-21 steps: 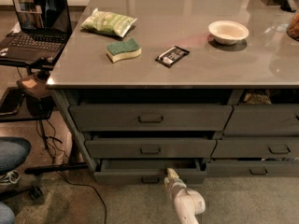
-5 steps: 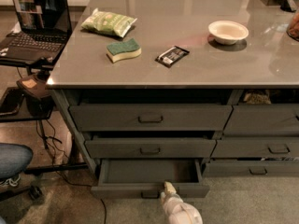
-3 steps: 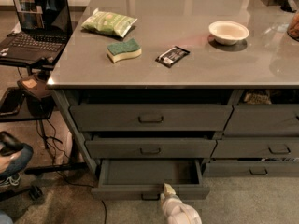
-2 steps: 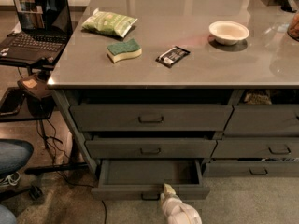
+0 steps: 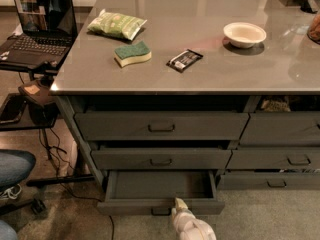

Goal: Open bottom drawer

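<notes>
Bottom drawer (image 5: 150,186): lowest in left stack, pulled well out since seven seconds ago; static lately. Gripper (image 5: 179,204): at drawer front beside handle (image 5: 161,212); grip state cannot tell. Task likely near complete.

— What is on the grey table (image 5: 210,79)?
— A green bag (image 5: 116,24) at the back left. A green sponge (image 5: 132,53) sits near it. A dark wrapper (image 5: 184,60) lies beside the sponge. A white bowl (image 5: 244,34) is on the right.
— And the gripper (image 5: 178,204)?
— Down low, in front of the table, by the floor (image 5: 260,219).
</notes>
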Robot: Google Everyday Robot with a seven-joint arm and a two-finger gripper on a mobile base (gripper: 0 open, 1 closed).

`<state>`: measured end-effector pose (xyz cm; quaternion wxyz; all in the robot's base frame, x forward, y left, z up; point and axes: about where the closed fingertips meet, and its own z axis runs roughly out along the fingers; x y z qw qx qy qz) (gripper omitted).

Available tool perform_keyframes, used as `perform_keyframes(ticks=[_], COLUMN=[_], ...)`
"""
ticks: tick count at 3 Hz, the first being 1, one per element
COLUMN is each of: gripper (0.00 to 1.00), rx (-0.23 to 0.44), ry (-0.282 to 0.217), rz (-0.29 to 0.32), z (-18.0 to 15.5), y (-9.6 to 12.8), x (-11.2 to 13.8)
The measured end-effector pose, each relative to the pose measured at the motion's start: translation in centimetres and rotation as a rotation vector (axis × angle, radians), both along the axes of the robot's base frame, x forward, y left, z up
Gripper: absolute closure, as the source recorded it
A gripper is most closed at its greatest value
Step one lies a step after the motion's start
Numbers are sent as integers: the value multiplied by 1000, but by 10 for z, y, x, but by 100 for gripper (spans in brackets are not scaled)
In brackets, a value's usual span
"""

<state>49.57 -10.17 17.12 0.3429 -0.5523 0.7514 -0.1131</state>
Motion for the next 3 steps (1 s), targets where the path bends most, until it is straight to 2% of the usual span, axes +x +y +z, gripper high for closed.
perform_keyframes(ticks=[3], gripper=[100], rx=[26], ry=[-11], rz=[27], z=[4], y=[17], x=[-10])
